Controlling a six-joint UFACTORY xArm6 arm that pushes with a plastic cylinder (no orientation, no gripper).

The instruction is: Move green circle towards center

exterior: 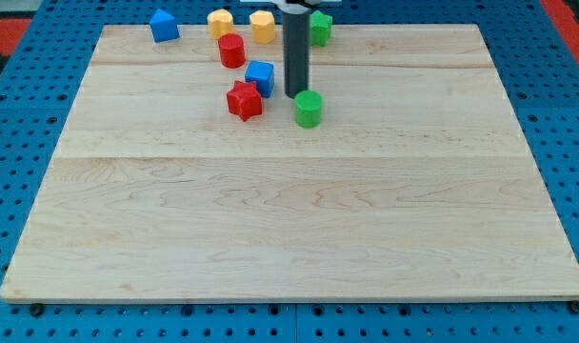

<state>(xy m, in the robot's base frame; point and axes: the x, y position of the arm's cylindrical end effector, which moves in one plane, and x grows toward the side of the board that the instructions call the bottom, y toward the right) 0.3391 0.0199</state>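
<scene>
**Observer A:** Board (pixel 289 238) status, near edge first: the lower half of the wooden surface carried no blocks. The green circle (pixel 309 109) stood above the middle, slightly toward the view's right of the centre line.

**Observer B:** And the rod?

**Observer A:** It was a plain rod with no fingers, so nothing was there to open, close or clamp. My tip (pixel 296 94) rested just behind the green circle, on its upper-left side; whether the two touched could not be told.

**Observer B:** Progress?

**Observer A:** Judged incomplete. The green circle was still well above the centre. A push toward the view's bottom remained. The tip appeared suitably placed for that, though slightly off to the left, so the block might drift toward the view's right.

**Observer B:** Count, moving away.

**Observer A:** Eight blocks. Green, two: the circle, and a further green block (pixel 321 28) at the top edge, just right of the rod, a star. Red, two: a red star (pixel 244 100) and a red cylinder (pixel 231 50). Blue, two: a blue cube (pixel 260 76) touching the star, and a blue house-shaped block (pixel 163 26) at far top left. Yellow, two: a left yellow block (pixel 220 23) and a right yellow block (pixel 262 27), side by side.
</scene>
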